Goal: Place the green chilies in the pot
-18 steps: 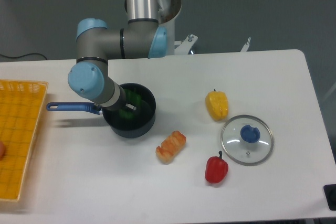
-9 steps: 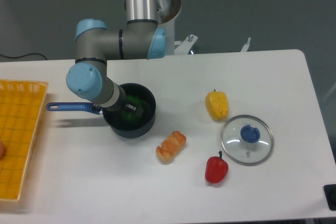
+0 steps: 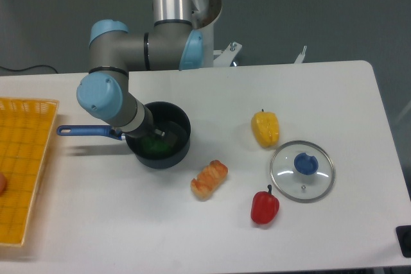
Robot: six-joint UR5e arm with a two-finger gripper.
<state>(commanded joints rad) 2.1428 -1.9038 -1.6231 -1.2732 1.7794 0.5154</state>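
Lifting slightly up and left since the earlier frame, the end effector (image 3: 156,134) sits over the round dark grey saucepan with a blue handle (image 3: 176,155); whether its fingers are open cannot be told. Inside the saucepan lies the glossy green toy pepper (image 3: 156,147), so placement looks done. Right of the saucepan: glass lid (image 3: 302,171).

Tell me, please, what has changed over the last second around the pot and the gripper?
The arm's wrist has shifted slightly up and to the left, drawing the gripper back over the pot. The green chilies now lie low inside the pot, apparently released, though the jaws are too hidden to be sure. The pot, glass lid, yellow pepper, red pepper and orange food piece have not moved.
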